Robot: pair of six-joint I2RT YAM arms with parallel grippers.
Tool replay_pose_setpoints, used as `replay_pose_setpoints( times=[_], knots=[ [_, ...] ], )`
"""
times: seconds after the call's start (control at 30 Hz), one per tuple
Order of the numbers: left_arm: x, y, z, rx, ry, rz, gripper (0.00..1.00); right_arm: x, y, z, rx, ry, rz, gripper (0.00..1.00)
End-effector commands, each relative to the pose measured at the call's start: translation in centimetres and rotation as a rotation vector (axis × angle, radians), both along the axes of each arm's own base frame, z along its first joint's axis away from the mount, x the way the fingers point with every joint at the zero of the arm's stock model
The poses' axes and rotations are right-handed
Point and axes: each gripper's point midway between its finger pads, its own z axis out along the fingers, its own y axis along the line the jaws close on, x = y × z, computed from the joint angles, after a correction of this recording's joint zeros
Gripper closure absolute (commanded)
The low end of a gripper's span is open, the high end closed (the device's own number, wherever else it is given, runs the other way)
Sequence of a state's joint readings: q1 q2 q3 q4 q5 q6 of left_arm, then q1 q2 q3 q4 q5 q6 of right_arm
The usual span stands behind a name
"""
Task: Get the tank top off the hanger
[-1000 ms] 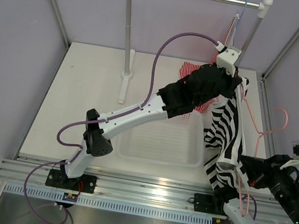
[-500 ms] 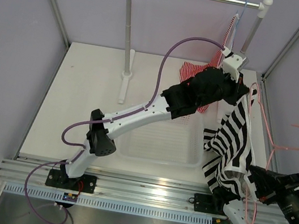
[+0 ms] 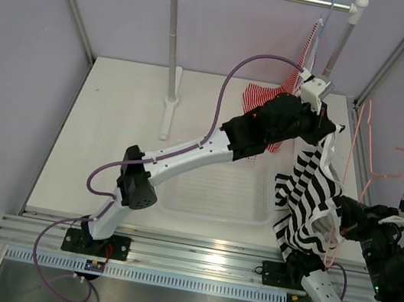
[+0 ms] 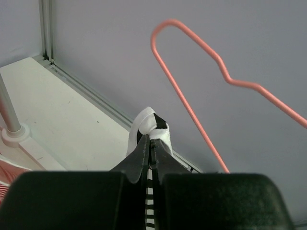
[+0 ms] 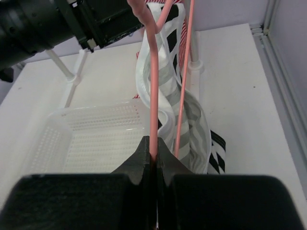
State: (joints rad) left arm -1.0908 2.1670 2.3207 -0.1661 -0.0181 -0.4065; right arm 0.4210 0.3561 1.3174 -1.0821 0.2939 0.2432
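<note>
two firm grips: left end effector [image 4: 150, 143] clamped on the tank top [image 3: 308, 186] strap, right end effector [image 5: 154, 152] clamped on the hanger [image 5: 153, 86] wire. best bet now is drawing them apart smoothly, no snagging.

Light is bright, even and soft from above, with faint shadows on the table [image 3: 110, 143], white glare on the near metal rail [image 3: 203, 258], and both wrist views blurring their own black fingers [image 4: 72, 201] close to the lens.
</note>
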Motion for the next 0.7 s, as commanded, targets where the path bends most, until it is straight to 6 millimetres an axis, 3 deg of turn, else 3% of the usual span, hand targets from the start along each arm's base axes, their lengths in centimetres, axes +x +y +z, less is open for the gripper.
replay_pose_setpoints(
  times=[0.0,0.13,0.3,0.37,0.4,0.6,0.63,0.67],
  knots=[
    [-1.2,-0.3,1.3,-0.057,-0.009,-0.072,1.00,2.9,-1.6,3.0,-0.036,-0.112,-0.134,1.00],
    [-3.6,-1.3,0.3,-0.063,-0.011,-0.204,1.00,4.6,-2.3,3.3,-0.085,-0.112,-0.207,1.00],
    [-5.1,-2.1,-0.6,-0.061,0.005,-0.276,1.00,8.1,-4.0,4.2,-0.181,-0.172,-0.381,1.00],
    [-5.3,-2.0,-0.4,-0.064,0.001,-0.285,1.00,10.0,-3.6,3.7,-0.264,-0.169,-0.385,1.00],
    [-5.8,-2.1,-0.4,-0.060,-0.003,-0.299,1.00,10.5,-3.8,4.9,-0.247,-0.213,-0.420,1.00],
    [-7.8,-1.2,-0.2,-0.035,-0.042,-0.354,1.00,13.9,-2.9,6.3,-0.378,-0.298,-0.440,1.00],
    [-8.2,-1.1,-2.2,0.001,-0.021,-0.359,1.00,14.7,-2.6,5.9,-0.399,-0.299,-0.440,1.00],
    [-8.4,-1.1,-2.5,-0.003,-0.025,-0.363,1.00,15.0,-2.4,6.4,-0.398,-0.315,-0.439,1.00]
  ],
)
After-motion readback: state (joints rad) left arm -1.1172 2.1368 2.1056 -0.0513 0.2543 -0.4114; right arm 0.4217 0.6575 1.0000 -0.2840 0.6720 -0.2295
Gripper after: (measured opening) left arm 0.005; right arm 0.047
